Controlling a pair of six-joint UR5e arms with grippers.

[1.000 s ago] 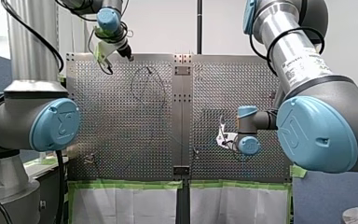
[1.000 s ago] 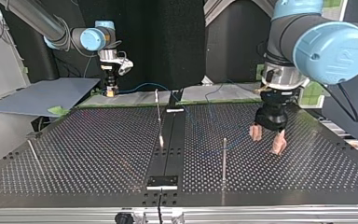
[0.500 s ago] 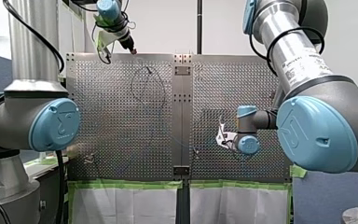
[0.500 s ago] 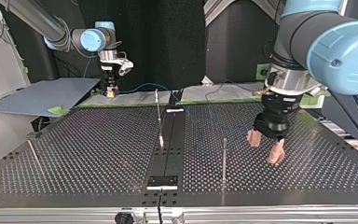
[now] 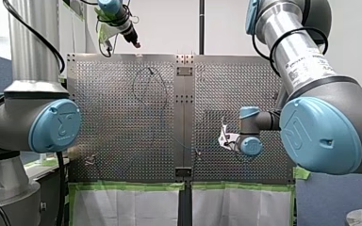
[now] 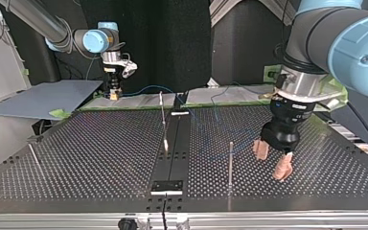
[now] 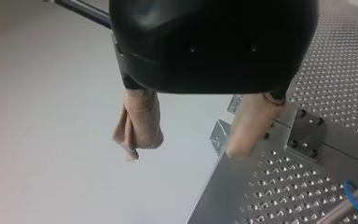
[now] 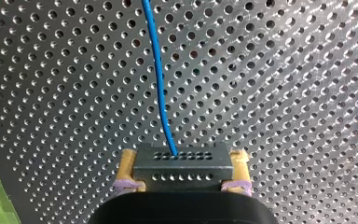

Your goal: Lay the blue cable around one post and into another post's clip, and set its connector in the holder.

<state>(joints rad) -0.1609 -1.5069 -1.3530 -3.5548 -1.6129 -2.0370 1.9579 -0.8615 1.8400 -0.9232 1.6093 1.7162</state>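
Front and top views face oppositely over the table [image 5: 103,117]; wrist views close.

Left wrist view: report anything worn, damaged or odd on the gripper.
On my left gripper, open and empty, one finger looks ragged: its beige wrap is creased and frayed at the tip. The other finger is smooth.

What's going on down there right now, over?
Left gripper open, empty. Right gripper shut on connector, blue cable attached. Post beside left gripper, not touching.
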